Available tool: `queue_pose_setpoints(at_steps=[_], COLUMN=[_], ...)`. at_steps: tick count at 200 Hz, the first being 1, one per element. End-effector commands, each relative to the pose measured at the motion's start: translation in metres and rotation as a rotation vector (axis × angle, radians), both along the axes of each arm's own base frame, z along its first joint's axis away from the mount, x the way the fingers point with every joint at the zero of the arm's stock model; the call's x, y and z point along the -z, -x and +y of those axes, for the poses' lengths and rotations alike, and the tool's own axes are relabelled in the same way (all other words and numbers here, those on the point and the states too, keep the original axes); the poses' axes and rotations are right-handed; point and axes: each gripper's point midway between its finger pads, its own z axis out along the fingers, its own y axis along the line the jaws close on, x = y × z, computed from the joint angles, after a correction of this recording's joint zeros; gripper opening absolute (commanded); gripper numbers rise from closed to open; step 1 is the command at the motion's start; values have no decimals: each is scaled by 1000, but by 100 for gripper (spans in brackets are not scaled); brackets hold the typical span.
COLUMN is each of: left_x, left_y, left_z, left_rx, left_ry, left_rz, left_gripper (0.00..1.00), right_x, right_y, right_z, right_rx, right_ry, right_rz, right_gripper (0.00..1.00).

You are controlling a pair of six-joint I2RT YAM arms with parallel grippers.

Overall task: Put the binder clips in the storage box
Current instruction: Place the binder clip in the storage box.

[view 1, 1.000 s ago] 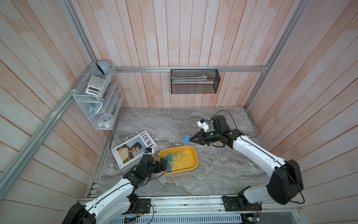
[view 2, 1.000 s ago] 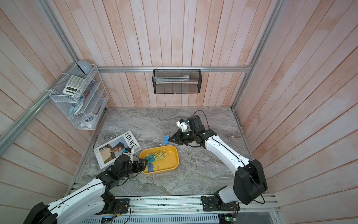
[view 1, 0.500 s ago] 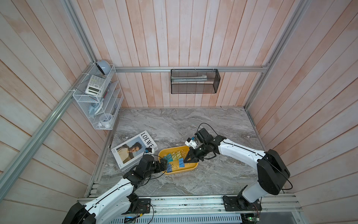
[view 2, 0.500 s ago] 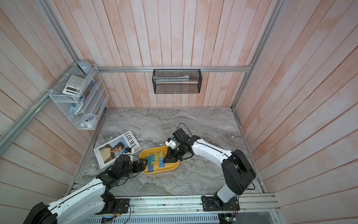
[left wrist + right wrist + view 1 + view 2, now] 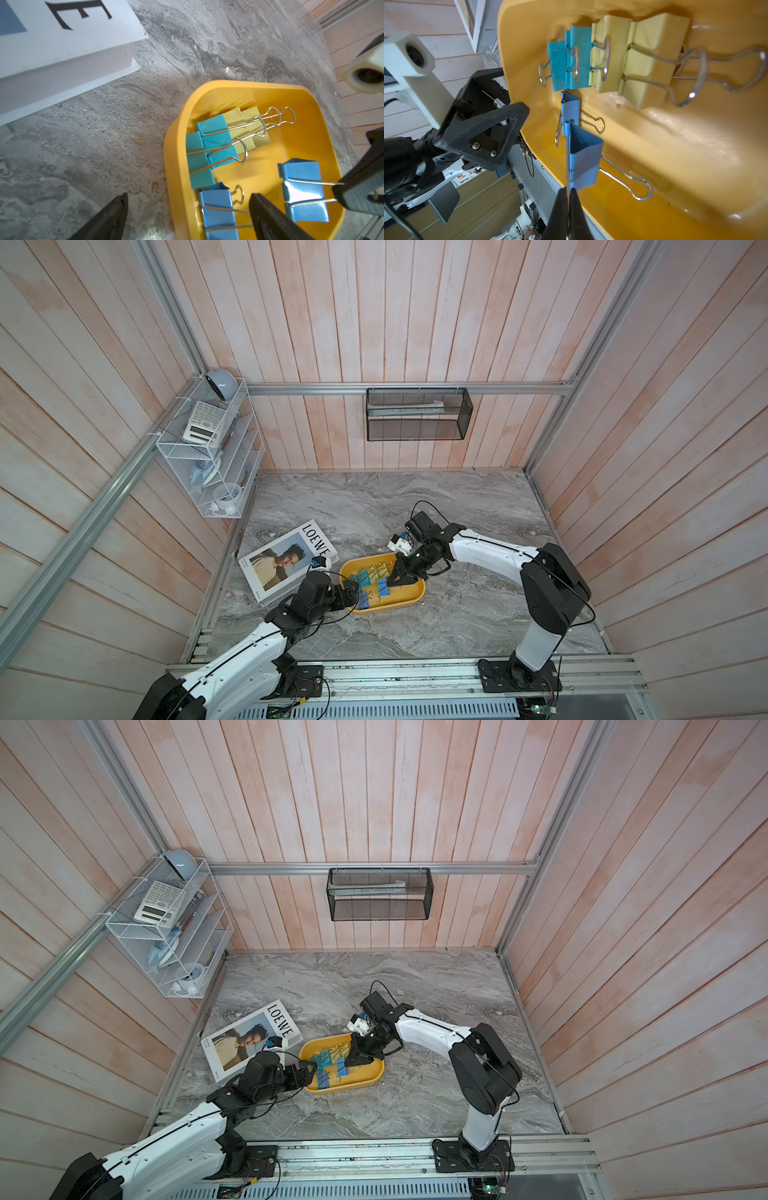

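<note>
Right wrist view: you had the right gripper [image 5: 568, 193] pressed together on one wire handle of a blue folding binder clip [image 5: 584, 158]. Its body hung inside the shallow yellow plastic storage tray [image 5: 675, 145]; whether it touched the floor could not be told. Five more lay loose in the tray: a second blue clip [image 5: 570, 110], two teal clips [image 5: 569, 60] and two pale yellow clips [image 5: 643, 58].

In the left wrist view, the left gripper [image 5: 188, 195] stood spread wide and empty, one finger inside the tray wall and one outside.

In both top views, the tray sat near the middle of the grey marble tabletop [image 5: 457, 497]. The right arm reached in from 2 o'clock and the left from 8 o'clock. No clip was seen on the marble.

Judgement: all six clips were within the walls. Only release of the held clip and withdrawal were left.

Writing: "LOEWE" was legible on the white hardback book [image 5: 286, 564], at the tray's 9 o'clock. The calculator [image 5: 203, 427] in the white wire rack [image 5: 216, 472] was too small to read.
</note>
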Motion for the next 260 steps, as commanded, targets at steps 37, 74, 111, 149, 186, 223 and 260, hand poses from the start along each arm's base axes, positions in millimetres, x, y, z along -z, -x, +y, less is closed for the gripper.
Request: queue_pose_setpoints(at_steps=[37,74,111,149,186,223,260], left_x=[2,0,0,1,1,1,2], left_y=[0,0,0,0,0,0,0], left_z=[0,0,0,0,0,0,0], left_rx=[10,11,10,10,9,9,9], left_ry=[-3,0,1,-1,1,-1,-2], left_rz=[-13,-17,-16,-14,-15,-13,-12], left_gripper=[97,97,97,97,97,97,98], right_x=[9,15,22,26,34,39,38], right_y=[5,5,3,6,9,10,11], right_z=[19,26,33,39,40,39,40], right_rx=[-40,-43,-36,-39,-43,-44,-46], right_ry=[5,10,7,4,17,29,22], right_rz=[9,19,22,31,47,54,56], right_gripper=[0,0,0,0,0,0,4])
